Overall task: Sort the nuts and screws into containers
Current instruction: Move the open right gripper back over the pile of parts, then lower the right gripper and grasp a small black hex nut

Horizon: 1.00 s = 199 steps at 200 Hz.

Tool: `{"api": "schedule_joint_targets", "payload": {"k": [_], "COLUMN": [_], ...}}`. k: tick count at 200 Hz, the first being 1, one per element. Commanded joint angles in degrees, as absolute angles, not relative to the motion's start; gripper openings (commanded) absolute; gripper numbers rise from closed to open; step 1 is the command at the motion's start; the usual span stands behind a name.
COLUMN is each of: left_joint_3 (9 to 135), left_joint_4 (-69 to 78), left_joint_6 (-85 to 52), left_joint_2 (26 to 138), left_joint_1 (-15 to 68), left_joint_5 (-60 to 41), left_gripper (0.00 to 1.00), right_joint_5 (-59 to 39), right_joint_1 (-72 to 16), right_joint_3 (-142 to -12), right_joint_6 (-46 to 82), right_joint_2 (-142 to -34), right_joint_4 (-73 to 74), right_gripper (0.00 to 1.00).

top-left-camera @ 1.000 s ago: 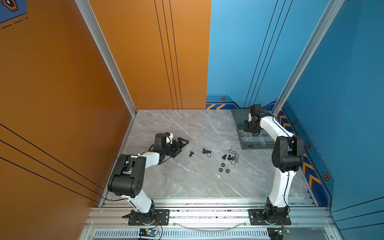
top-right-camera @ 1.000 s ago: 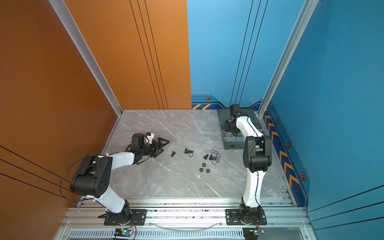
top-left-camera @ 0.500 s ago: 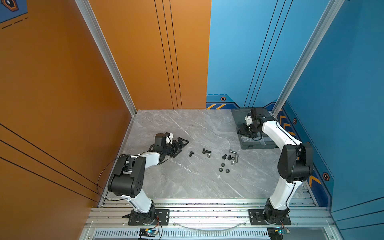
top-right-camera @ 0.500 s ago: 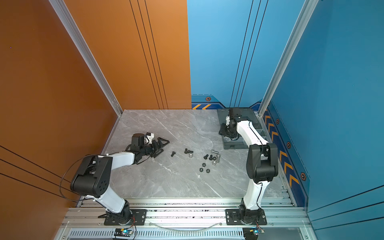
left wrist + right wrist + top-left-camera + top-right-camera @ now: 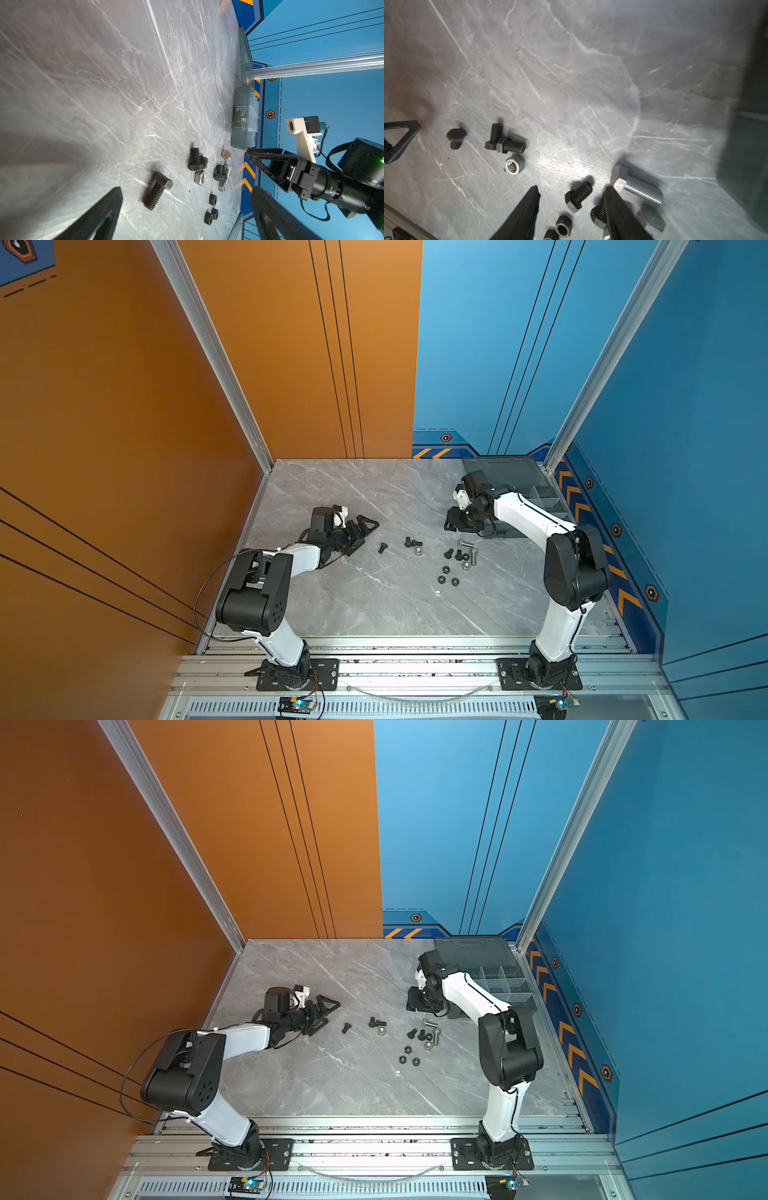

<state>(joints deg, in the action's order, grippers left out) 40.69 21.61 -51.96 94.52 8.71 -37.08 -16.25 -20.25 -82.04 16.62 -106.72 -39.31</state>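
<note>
Found a black screw (image 5: pixel 579 196) lying flat, framed between the half-parted, empty fingers of the right gripper (image 5: pixel 572 189), long axis slanted, threads pointing away from the wrist. Noted the organizer box (image 5: pixel 544 499) just beside that gripper, and the left gripper (image 5: pixel 365 535) spread wide, holding nothing.

No words, numbers or brand names can be read. The only signs are orange chevrons (image 5: pixel 582 512) and hexagon badges (image 5: pixel 616 529) on the blue wall (image 5: pixel 685 406) along the table's (image 5: pixel 374 605) right and far edges; the badges' inner marks are too small to read.
</note>
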Motion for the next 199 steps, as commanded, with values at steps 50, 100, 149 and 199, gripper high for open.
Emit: {"api": "schedule_joint_targets", "payload": {"k": [50,100,149,199], "left_joint_3": [41.7,42.3,42.8,42.8], "left_joint_4": [21.9,22.0,21.9,21.9], "left_joint_6": [-51.8,-51.8,-51.6,-51.6], "left_joint_2": [94.7,95.7,96.4,96.6], "left_joint_1": [9.3,9.4,9.7,9.7], "left_joint_5": [-36.4,-36.7,-37.3,-37.5], "left_gripper": [0.98,0.98,0.98,0.98], "right_joint_5": [-12.1,-11.5,-9.6,-5.6], "right_joint_1": [-25.0,-26.9,-30.3,-31.5], "right_joint_3": [-85.5,-83.1,-79.3,-77.0], "right_joint_6": [11.9,17.0,22.4,26.2], "right_joint_2": [-108.5,-107.2,-106.4,-105.8], "right_joint_4": [-43.3,-47.9,-47.9,-48.2], "right_gripper": [0.57,0.57,0.57,0.56]}}
